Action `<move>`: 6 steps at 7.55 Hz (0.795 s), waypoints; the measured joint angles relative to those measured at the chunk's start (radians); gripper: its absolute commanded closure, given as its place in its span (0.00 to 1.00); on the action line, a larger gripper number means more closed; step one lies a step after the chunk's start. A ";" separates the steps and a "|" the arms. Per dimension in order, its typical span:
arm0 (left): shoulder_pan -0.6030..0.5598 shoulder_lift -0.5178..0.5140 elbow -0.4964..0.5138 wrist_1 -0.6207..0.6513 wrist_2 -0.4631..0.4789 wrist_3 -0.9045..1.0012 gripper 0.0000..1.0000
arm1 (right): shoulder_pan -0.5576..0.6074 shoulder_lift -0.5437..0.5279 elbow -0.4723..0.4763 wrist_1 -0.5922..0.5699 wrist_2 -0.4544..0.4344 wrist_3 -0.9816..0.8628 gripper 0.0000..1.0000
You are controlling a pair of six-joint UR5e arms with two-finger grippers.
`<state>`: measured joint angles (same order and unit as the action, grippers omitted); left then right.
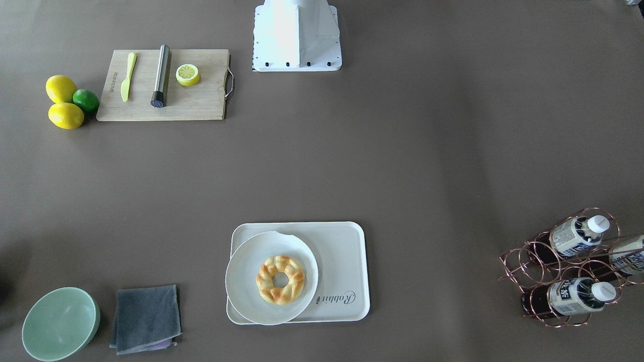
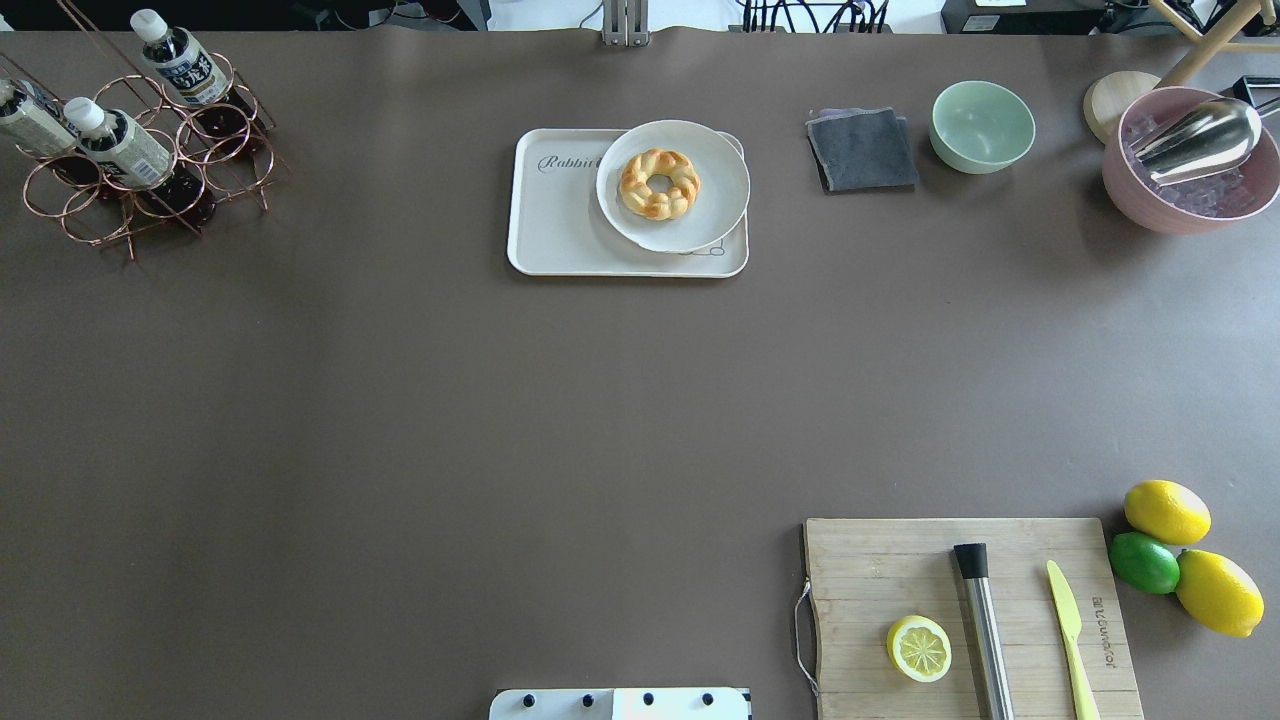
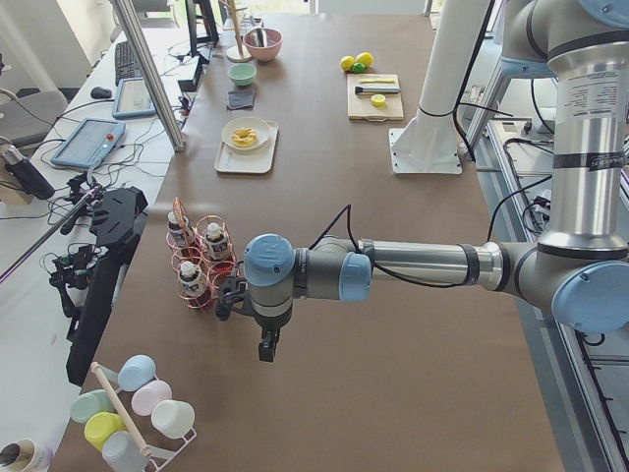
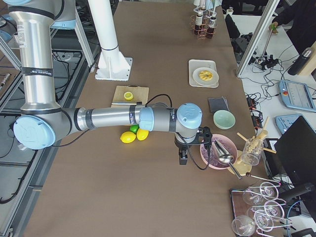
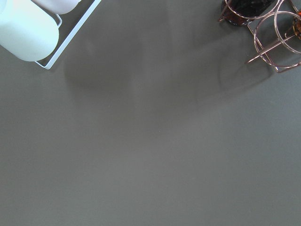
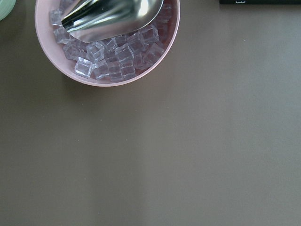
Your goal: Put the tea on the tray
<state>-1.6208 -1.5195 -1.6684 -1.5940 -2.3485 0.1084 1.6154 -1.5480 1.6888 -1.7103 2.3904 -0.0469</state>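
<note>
Three tea bottles (image 2: 125,145) (white caps, dk red-brown liquid, white/blue labels) rest slanted in the rings of a copper wire rack (image 2: 100,222) at the table's far-L corner, well apart from the tray (image 2: 560,220).

Tray: cream, "Rabbit" script, far-centre of table. A round white plate (image 2: 715,200) w/ a braided bread ring (image 2: 659,184) sits on its R part, the plate rim slightly overhanging the tray edge.

L gripper (image 3: 266,346): hangs pointing down over bare table just beside the rack. It shows only in the side cam, so whether the fingers are open or closed cannot be told. L wrist view: bare table, a rack corner upper right, pale cups (image 5: 26,26) in a white wire holder upper left.

R gripper (image 4: 181,157): hangs over the table just beside a pink bowl (image 6: 109,82) of ice cubes w/ a metal scoop (image 6: 113,14). Finger state likewise cannot be told.

Near R: wooden board (image 2: 880,570) w/ lemon half (image 2: 919,648), steel muddler (image 2: 983,640) and yellow-green knife (image 2: 1070,630). Two lemons (image 2: 1167,511) and a lime (image 2: 1144,562) lie just beside it.
</note>
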 measured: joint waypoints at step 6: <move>0.002 0.009 0.001 -0.030 0.000 -0.005 0.03 | 0.016 -0.001 -0.002 -0.001 -0.004 0.012 0.00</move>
<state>-1.6184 -1.5105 -1.6676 -1.6242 -2.3485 0.1033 1.6312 -1.5493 1.6865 -1.7115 2.3860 -0.0353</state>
